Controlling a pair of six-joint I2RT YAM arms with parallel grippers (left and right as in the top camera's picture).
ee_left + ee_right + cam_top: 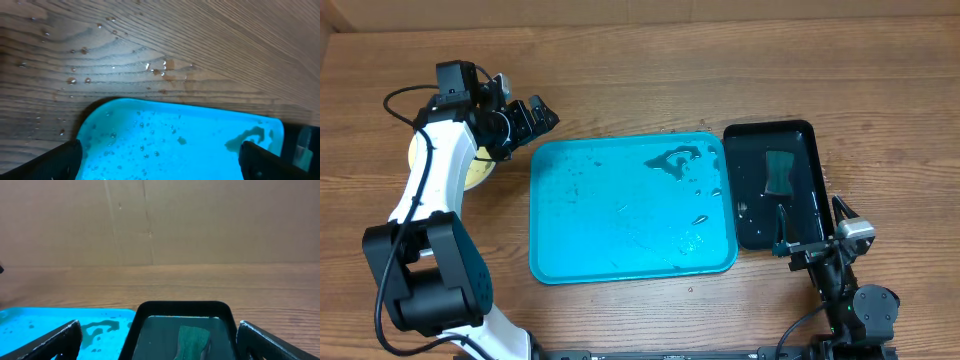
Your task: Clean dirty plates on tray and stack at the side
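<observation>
— None of the plates (480,172) lay on the tray (545,250); only water beaded it. Where were they?
— Pale yellow rims showed on the surface (620,80) just beside the tray's left edge, under the left arm. I couldn't count them.
— And the tools?
— Left tool (160,150) hung released near the tray's far left corner, grasping nothing. Right tool (160,342) gaped too, by the black tray (810,135) holding the sponge (779,175).
— So little remained?
— Probably only checking the stack, I judged.

The left arm (428,175) hides most of the plates (480,172), seemingly stacked.
</observation>
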